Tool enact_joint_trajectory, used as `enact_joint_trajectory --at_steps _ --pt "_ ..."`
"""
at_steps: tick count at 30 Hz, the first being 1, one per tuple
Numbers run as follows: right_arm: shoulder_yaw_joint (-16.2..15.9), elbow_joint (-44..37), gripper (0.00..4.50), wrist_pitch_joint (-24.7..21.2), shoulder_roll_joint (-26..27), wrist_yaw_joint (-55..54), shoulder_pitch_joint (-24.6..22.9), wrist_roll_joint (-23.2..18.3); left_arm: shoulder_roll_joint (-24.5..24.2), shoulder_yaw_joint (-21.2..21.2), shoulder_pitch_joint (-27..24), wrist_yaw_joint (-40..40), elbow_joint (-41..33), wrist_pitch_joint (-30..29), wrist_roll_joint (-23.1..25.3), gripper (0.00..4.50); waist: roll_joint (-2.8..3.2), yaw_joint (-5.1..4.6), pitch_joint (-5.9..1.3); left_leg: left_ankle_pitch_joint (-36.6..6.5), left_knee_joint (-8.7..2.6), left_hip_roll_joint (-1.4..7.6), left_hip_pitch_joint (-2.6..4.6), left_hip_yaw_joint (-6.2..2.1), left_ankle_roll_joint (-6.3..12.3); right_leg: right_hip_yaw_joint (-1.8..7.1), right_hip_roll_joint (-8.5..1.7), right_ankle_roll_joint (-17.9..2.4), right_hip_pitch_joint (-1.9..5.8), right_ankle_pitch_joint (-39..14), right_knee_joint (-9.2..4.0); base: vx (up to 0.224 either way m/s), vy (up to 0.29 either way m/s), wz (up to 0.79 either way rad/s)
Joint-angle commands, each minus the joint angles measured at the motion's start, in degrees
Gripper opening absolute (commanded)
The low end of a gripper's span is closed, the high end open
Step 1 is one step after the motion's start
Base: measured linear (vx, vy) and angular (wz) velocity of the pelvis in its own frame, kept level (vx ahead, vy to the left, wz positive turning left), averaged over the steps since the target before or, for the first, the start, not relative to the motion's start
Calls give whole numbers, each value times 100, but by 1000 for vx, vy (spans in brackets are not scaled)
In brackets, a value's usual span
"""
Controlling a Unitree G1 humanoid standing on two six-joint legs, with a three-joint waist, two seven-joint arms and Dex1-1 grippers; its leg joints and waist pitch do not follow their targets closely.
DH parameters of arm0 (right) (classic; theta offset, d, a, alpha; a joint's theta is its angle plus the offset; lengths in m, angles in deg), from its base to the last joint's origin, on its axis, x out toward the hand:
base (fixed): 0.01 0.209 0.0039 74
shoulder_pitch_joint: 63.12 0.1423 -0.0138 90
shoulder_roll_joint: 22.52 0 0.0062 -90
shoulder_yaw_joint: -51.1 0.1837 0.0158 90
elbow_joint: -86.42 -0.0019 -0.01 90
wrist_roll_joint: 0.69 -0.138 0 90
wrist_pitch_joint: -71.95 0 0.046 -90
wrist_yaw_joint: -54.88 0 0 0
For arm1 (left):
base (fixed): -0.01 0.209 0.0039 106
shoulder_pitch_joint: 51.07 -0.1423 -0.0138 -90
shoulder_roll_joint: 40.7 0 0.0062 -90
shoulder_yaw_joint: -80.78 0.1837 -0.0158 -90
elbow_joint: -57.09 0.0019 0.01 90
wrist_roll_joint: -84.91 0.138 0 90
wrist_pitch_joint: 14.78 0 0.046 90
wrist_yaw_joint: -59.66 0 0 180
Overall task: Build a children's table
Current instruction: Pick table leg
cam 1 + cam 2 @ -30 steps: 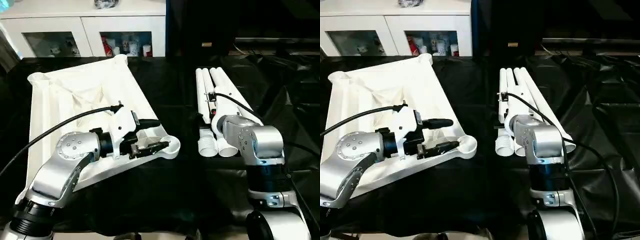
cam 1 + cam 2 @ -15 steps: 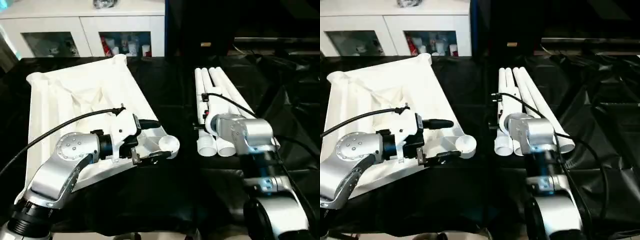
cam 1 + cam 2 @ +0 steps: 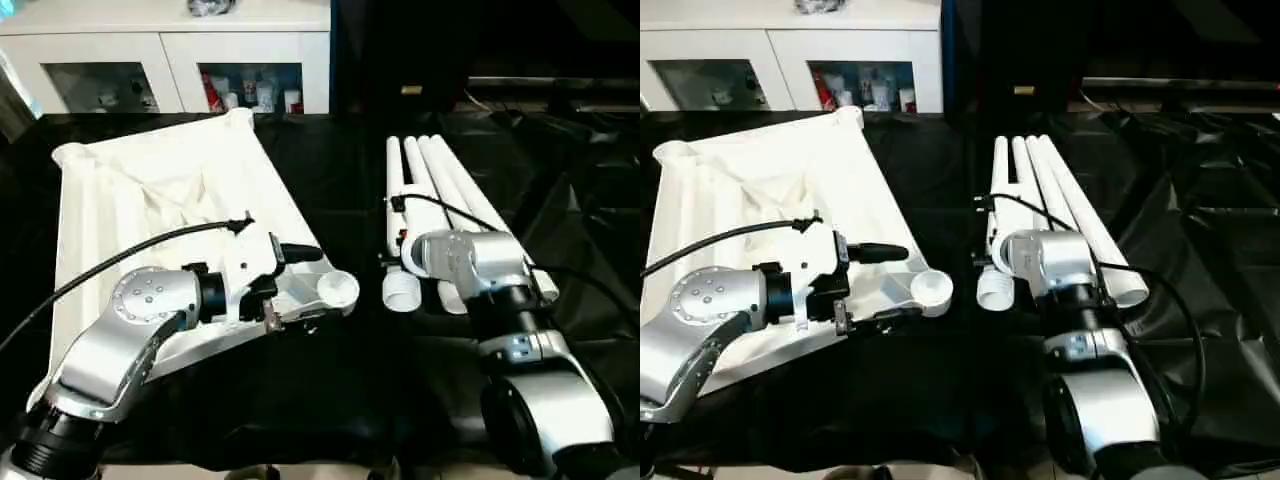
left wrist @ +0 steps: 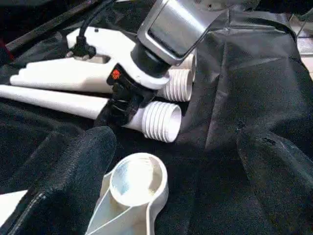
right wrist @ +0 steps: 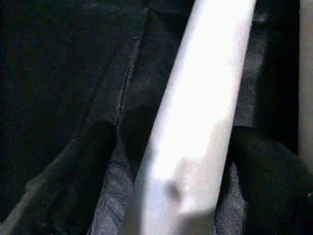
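Table top: the white table top [image 3: 160, 200] is lying upside down on the black sheet [image 3: 1200, 200], ribbed underside showing, on the robot's left side.
Corner socket: the rounded corner socket [image 3: 336, 288] nearest the legs is sitting between and just ahead of the left gripper's two black fingers [image 4: 63, 181], as the left wrist view shows; its round cup is facing up.
Left gripper: the left gripper [image 3: 296, 290] is hanging over the near right edge of the table top with its fingers spread wide, one on either side of the socket and closed on nothing.
Legs: the four white tube legs [image 3: 440, 180] are lying side by side on the black sheet to the right of the table top, ribbed ends [image 4: 164, 120] pointing toward the robot.
Right gripper: the right gripper [image 5: 171, 161] is reaching down over the near part of the bundle, its fingers open and straddling one leg [image 5: 195, 122], which is running between them; whether they are touching it cannot be told.
Cabinet: a white cabinet [image 3: 180, 60] with glass doors is standing beyond the sheet, with small items on its shelves, too small to identify.
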Motion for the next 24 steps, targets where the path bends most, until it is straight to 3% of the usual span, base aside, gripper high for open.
enact_joint_trajectory --at_steps 1,16,17,19,24 --pt "107 148 370 12 40 -60 67 -47 -72 59 102 2 -130 -32 26 450 -15 -1 -398 -919 -404 337 123 -96 -227 283 -423 -1253 254 -881 -380 0 0 0" --pt "724 516 245 185 44 -329 246 -294 -58 67 351 17 -133 -44 18 450 -11 10 -419 -807 -383 329 110 -86 -192 275 -425 -1307 277 -741 -366 0 0 0" --pt "732 502 230 155 26 -323 245 -325 -70 85 391 14 -132 -30 47 450 27 14 -436 -794 -377 333 119 -92 -201 269 -423 -1316 278 -717 -353 0 0 0" --pt "768 503 203 134 14 -319 256 -363 -60 90 425 -38 -122 48 123 450 9 7 -428 -839 -383 333 121 -89 -219 267 -412 -1321 273 -710 -360 0 0 0" --pt "905 536 186 164 22 -368 288 -401 12 93 486 -155 -73 141 218 450 0 14 -450 -752 -370 334 111 -85 -209 268 -421 -1333 287 -638 -351 0 0 0"
